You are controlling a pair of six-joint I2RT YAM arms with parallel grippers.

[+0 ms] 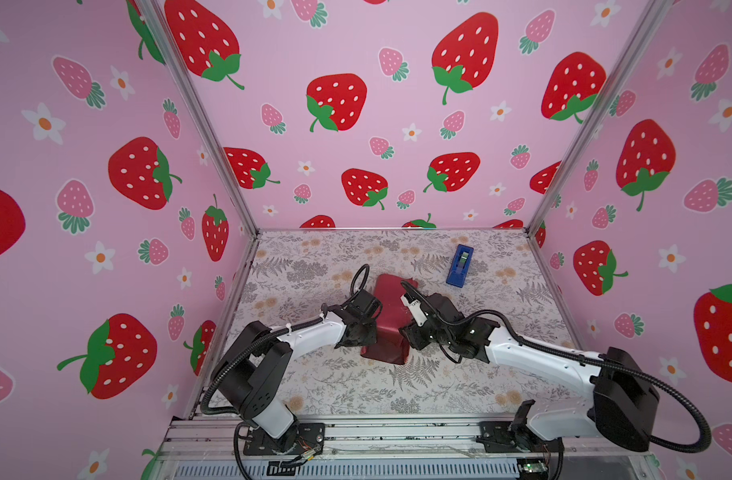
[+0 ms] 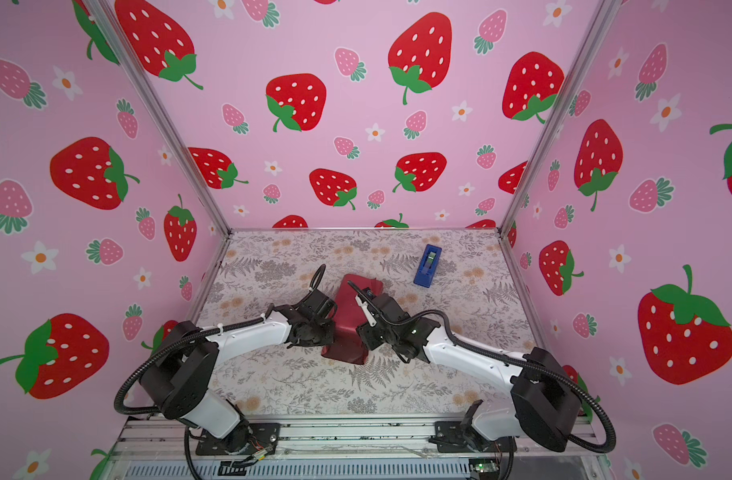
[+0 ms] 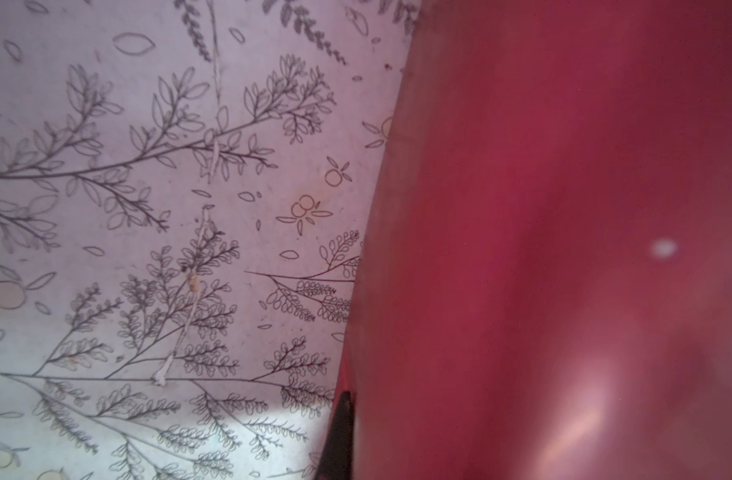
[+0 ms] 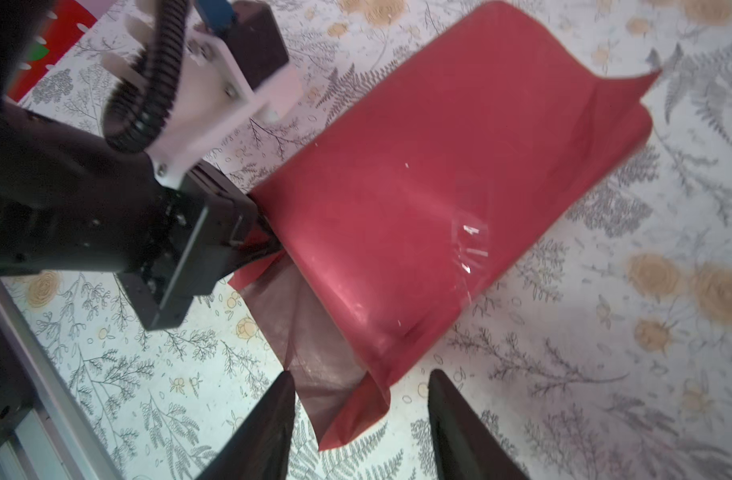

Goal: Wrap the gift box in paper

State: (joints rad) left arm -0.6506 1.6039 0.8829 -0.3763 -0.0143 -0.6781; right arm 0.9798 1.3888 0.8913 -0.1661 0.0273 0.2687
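The paper lies folded over into a red tube in the middle of the table. It hides the gift box. A strip of clear tape sits on the top fold. My left gripper is shut on the paper's left side near its front end. In the left wrist view one dark finger lies against the paper. My right gripper is open at the front right corner. A loose corner flap of paper hangs between its fingers and touches neither.
A blue tape dispenser stands at the back right of the floral table. Strawberry-print walls close in the left, back and right sides. An aluminium rail holding both arm bases runs along the front edge.
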